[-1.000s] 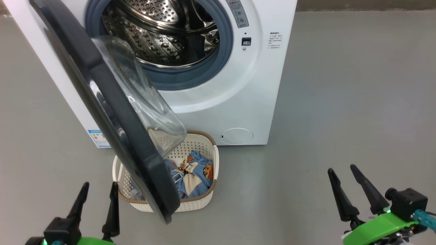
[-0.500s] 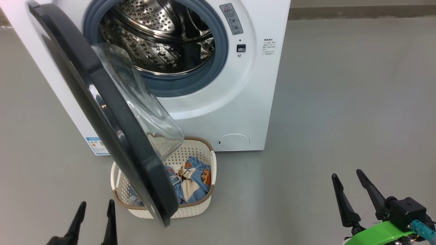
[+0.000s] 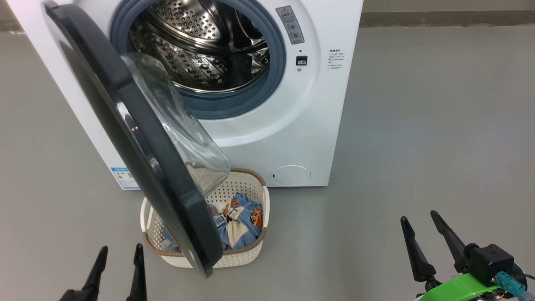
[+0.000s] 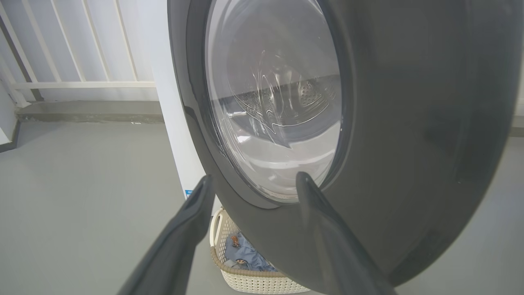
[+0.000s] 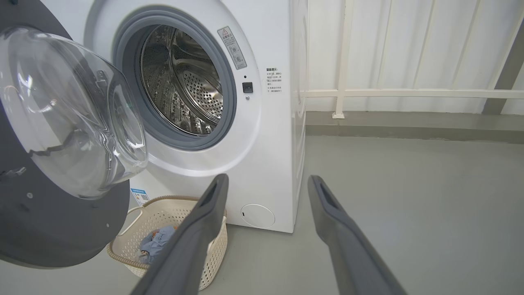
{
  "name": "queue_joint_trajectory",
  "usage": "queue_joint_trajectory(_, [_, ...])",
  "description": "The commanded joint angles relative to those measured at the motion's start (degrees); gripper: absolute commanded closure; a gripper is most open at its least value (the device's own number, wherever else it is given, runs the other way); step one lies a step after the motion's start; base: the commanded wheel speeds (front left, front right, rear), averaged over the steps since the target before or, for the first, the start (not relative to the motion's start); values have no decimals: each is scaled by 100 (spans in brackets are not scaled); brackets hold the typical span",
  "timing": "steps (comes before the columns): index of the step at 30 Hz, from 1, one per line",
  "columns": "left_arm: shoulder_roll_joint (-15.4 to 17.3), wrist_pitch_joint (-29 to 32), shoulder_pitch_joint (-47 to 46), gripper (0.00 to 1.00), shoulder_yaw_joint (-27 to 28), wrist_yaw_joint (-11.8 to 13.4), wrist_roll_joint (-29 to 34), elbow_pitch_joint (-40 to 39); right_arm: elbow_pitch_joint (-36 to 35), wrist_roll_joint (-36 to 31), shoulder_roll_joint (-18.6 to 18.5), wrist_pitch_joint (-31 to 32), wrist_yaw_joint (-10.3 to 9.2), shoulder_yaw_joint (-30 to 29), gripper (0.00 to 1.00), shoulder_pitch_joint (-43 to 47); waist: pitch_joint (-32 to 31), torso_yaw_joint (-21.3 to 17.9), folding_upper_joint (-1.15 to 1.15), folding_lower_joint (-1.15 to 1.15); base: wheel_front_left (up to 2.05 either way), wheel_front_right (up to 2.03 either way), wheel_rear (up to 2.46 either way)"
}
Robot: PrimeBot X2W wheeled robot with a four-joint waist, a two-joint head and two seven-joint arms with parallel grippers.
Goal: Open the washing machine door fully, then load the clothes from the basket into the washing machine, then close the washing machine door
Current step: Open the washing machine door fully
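Note:
The white washing machine (image 3: 267, 138) stands ahead with its steel drum (image 3: 196, 46) exposed. The washing machine door (image 3: 138, 142) hangs partly open on the left, its black rim edge-on and its glass bowl (image 3: 175, 125) over the basket (image 3: 250, 173). The basket sits on the floor by the machine's foot and holds the blue and cream clothes (image 3: 240, 223). My left gripper (image 3: 121, 246) is open, just left of the door's lower edge; the left wrist view has my left gripper (image 4: 254, 176) facing the door's outer face (image 4: 409, 123). My right gripper (image 3: 418, 215) is open and empty, far right of the basket.
Grey floor (image 3: 418, 125) stretches to the right of the machine. A white railing (image 5: 409, 93) and a low kerb run behind. The round filter cap (image 3: 290, 175) is low on the machine's front, and a blue label (image 3: 124, 177) is at its lower left.
The head camera has shifted slightly. My left gripper has sunk toward the bottom edge of the head view. Door, basket and clothes keep their places relative to the machine.

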Motion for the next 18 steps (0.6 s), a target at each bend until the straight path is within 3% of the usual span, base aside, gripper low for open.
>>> queue_joint_trajectory(1, [69,-36,-99,0,163,34,-43,-176,-110,-61,-30,-26,9,105,0,-50,0,14,0,0,0,0,0])
queue_joint_trajectory(18, [69,-36,-121,0,90,66,-63,-197,46,-137,30,88,9,60,0,-69,18,59,0,0,0,0,0])
